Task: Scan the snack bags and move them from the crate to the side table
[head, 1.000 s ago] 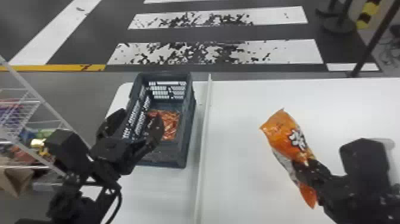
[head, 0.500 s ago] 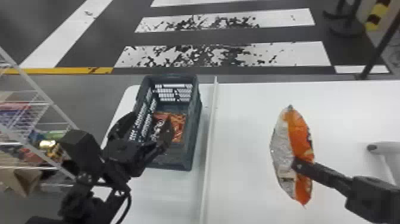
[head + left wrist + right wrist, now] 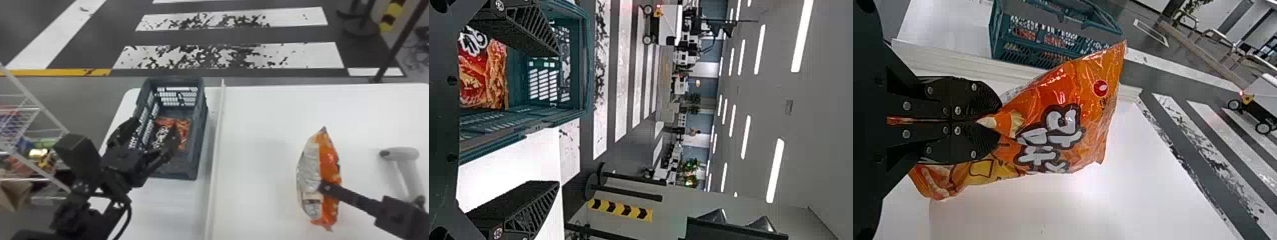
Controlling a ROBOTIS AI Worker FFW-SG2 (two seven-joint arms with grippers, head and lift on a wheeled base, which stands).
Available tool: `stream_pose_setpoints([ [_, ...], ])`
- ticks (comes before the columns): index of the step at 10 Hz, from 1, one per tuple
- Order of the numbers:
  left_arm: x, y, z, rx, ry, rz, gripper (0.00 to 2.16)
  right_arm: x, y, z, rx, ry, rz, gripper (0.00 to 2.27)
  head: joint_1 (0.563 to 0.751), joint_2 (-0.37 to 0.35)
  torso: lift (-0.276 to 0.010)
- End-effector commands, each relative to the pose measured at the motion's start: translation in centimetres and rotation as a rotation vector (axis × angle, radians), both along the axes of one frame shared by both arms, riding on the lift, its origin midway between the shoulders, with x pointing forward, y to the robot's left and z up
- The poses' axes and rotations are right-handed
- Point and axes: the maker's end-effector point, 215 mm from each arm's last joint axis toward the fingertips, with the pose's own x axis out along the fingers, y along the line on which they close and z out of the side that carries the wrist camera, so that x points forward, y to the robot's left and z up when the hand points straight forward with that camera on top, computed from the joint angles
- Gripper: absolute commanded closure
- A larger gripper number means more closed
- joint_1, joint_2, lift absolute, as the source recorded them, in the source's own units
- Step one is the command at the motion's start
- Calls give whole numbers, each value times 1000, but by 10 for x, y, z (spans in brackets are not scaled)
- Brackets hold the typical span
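- The right gripper (image 3: 321, 187) has its fingers pinched together on an orange snack bag (image 3: 330, 159), holding it over the right part of the worktop (image 3: 255, 111).
- The left gripper (image 3: 155, 126), fingers spread, is at the crate (image 3: 201, 153); one finger is over its inside, and in the left wrist view nothing lies between the fingertips.
- To the right of the held bag, a pale handled device (image 3: 403, 153), perhaps the scanner, lies on the worktop near the right gripper.
- The crate stands near the worktop's far left corner, its walls upright around red-orange snack packaging (image 3: 183, 127).
- A raised white strip (image 3: 217, 137) runs from the worktop's far edge towards the near side, between crate and held bag.
- A broad stretch of white surface spans from strip to held bag, and on to the far edge.
- Beyond the left edge is a wire rack (image 3: 32, 108) with packets.
- The left gripper's finger partly covers the packaging in the crate; how many bags are there cannot be told.
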Motion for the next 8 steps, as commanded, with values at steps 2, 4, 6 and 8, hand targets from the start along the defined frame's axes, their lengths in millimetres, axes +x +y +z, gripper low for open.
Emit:
stream_pose_setpoints([
  [2, 1, -2, 0, 4, 1, -8, 83, -10, -26, -33, -65, 112, -26, 2111, 695, 77, -87],
  [4, 3, -2, 2, 5, -2, -11, 83, -3, -44, -43, -97, 125, -56, 1713, 695, 48, -87],
  [6, 5, -5, 1, 3, 4, -17, 83, 11, -65, -50, -157, 129, -63, 475, 695, 18, -87],
  [8, 5, -4, -1, 4, 9, -18, 83, 25, -88, -59, -272, 128, -55, 43, 695, -15, -87],
])
